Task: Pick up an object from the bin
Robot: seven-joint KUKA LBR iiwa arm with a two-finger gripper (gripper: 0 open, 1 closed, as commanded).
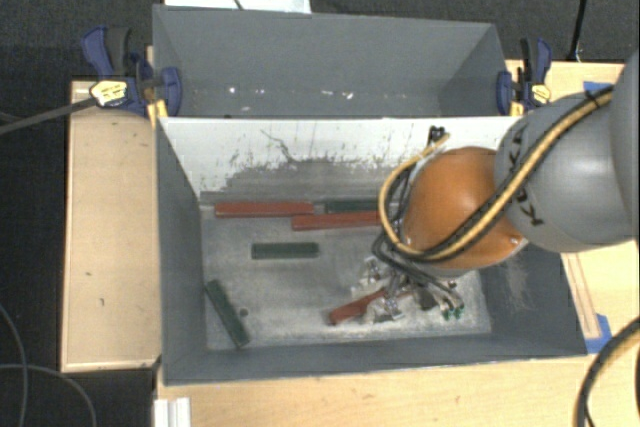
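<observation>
One red stick [352, 312] lies just beside the hand [405, 298] in the bin [183, 245].

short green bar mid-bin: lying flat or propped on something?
Lying flat. The short green bar rests full-length on the bin floor, clear of the walls and the red-brown bars behind it.

Robotics lab: metal bin [330, 65], cabled arm [590, 180]

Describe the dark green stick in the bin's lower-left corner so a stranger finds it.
In the grey bin, follow the left wall down to the lower-left corner. The dark green stick lies there alone, slanted; the other green stick, mid-floor, lies level.
</observation>
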